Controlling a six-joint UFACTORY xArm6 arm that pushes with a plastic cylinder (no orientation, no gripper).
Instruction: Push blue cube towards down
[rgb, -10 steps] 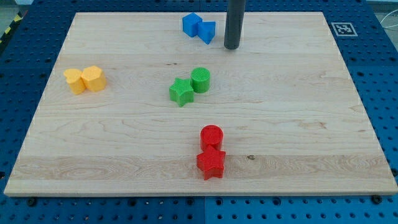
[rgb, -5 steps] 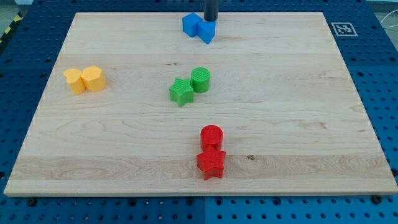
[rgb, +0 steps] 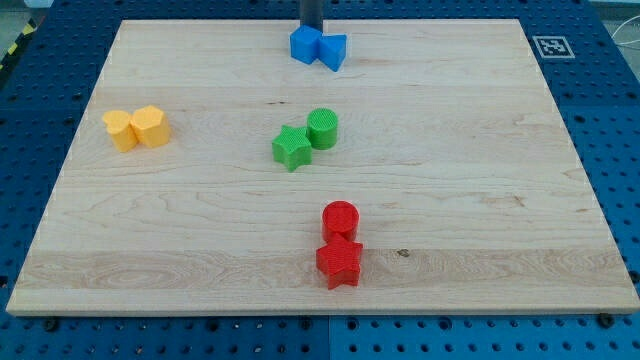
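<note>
The blue cube (rgb: 305, 45) sits near the view's top edge of the wooden board, touching a second blue block (rgb: 333, 51) on its right. My tip (rgb: 312, 29) stands right behind the blue cube, at its top side, touching or almost touching it. Only the short lower end of the rod shows.
A green star (rgb: 291, 148) and green cylinder (rgb: 323, 128) sit mid-board, below the blue blocks. Two yellow blocks (rgb: 137, 128) are at the left. A red cylinder (rgb: 340, 218) and red star (rgb: 339, 262) lie near the bottom. A marker tag (rgb: 552, 46) is at the top right.
My tip has moved from right of the blue blocks up and to the left, ending behind the blue cube. The cube has shifted slightly.
</note>
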